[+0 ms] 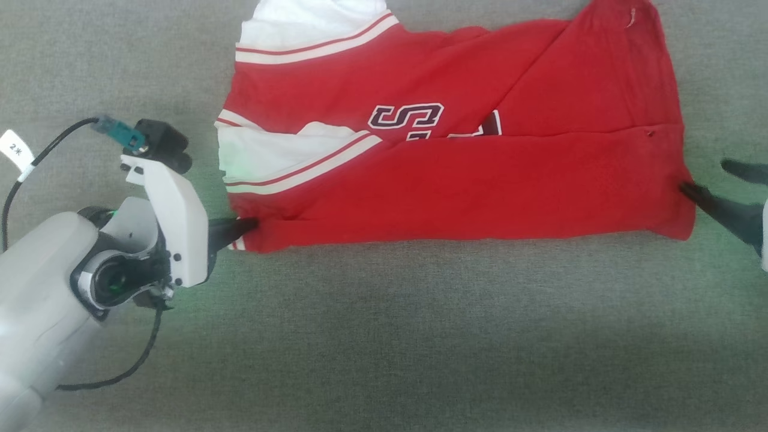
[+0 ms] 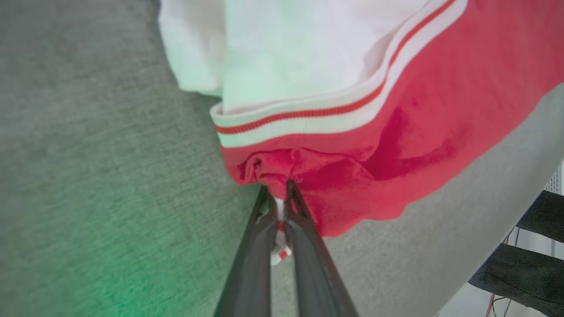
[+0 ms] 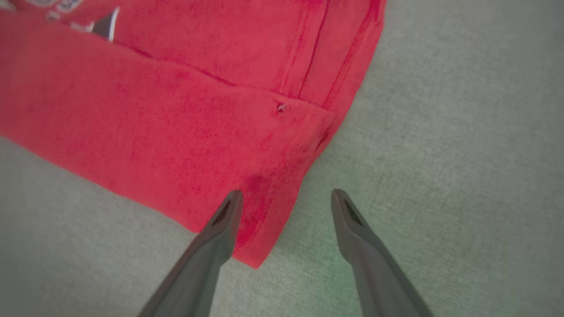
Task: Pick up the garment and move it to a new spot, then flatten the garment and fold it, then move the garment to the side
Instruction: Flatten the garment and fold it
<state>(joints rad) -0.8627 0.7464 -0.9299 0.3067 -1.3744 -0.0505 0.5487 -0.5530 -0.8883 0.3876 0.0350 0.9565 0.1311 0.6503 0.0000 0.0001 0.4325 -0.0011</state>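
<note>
The garment, a red jersey with white sleeves and striped trim, lies folded lengthwise on the grey cloth surface, its dark print partly covered by the fold. My left gripper is at its near left corner. In the left wrist view that gripper is shut on a bunched bit of the garment at the striped hem. My right gripper stands open at the near right corner. In the right wrist view this gripper straddles the garment's corner, the left finger lying over the red cloth.
A black cable loops from my left forearm over the surface. In the left wrist view the surface's edge shows at lower right, with dark frame parts and wires beyond it. Bare grey cloth lies in front of the garment.
</note>
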